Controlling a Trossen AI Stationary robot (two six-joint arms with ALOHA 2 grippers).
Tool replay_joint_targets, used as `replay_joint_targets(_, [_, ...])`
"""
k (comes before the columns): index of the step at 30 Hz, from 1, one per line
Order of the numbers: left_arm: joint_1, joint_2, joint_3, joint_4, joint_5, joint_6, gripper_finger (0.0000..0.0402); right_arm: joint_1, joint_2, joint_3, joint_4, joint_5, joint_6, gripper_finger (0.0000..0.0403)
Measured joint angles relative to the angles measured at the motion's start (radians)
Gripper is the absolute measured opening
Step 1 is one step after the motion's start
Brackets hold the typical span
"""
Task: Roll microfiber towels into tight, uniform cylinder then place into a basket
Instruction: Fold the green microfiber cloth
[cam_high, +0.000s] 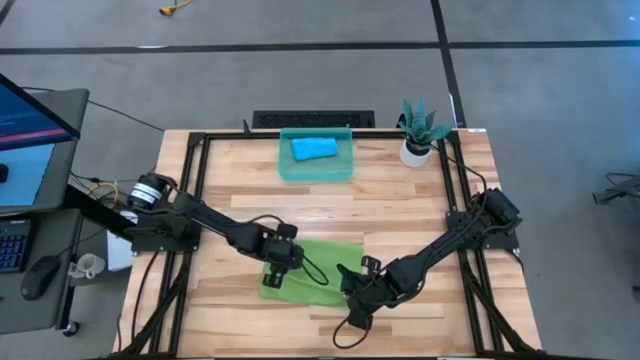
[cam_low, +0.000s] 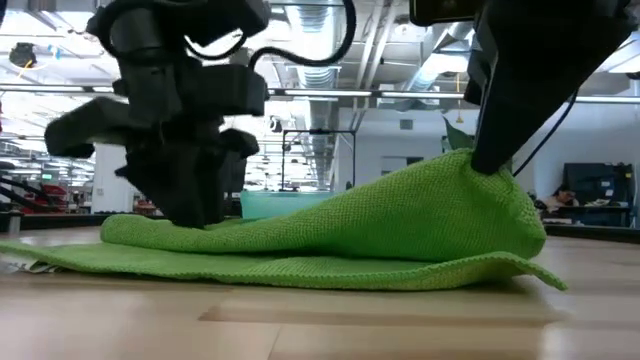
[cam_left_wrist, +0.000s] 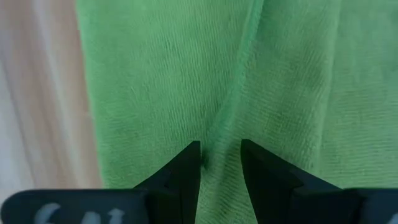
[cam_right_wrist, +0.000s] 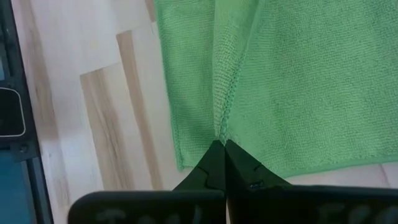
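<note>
Right gripper pinches green towel (cam_high: 315, 275) edge, bare table (cam_high: 400, 200) around

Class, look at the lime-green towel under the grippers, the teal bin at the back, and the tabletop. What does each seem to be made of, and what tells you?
Lime-green towel: soft knitted cloth, likely microfiber; fine looped texture, stitched hem, drapes in folds.
Teal bin: probably plastic; translucent, smooth thin walls.
Tabletop: wood, matte; pale planks with visible grain.
</note>
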Motion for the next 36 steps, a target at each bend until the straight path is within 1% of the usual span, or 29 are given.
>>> replay_joint_targets(7, [-0.001,-0.001,0.0,-0.017,-0.003,-0.033,0.0107,0.0,0.0,0.0,0.0,-0.001,-0.001,0.0011])
replay_joint_targets(13, [-0.025,-0.005,0.004,-0.024,-0.025,-0.043,0.0105,0.0,0.0,0.0,-0.001,-0.001,-0.001,0.0011])
replay_joint_targets(16, [-0.044,-0.005,0.004,-0.026,-0.025,-0.044,0.0089,0.0,0.0,0.0,-0.001,-0.001,-0.001,0.0011])
replay_joint_targets(22, [-0.077,-0.006,0.004,-0.025,-0.025,-0.065,0.002,0.0,0.0,0.0,-0.001,0.0,-0.001,0.0011])
replay_joint_targets(24, [-0.086,-0.006,0.004,-0.025,-0.035,-0.071,0.0006,-0.001,0.0,0.0,-0.001,0.0,-0.001,0.0011])
replay_joint_targets(27, [-0.101,-0.006,0.004,-0.039,-0.084,-0.076,0.0007,-0.001,0.0,0.0,-0.001,0.0,-0.002,0.0011])
replay_joint_targets(30, [-0.116,-0.008,0.004,-0.075,-0.124,-0.13,0.0005,-0.001,0.0,0.0,0.0,0.001,-0.023,0.0011])
replay_joint_targets(36, [-0.173,-0.037,0.005,-0.118,-0.135,-0.248,0.0003,0.005,0.0,0.0,0.01,0.004,-0.052,0.0011])
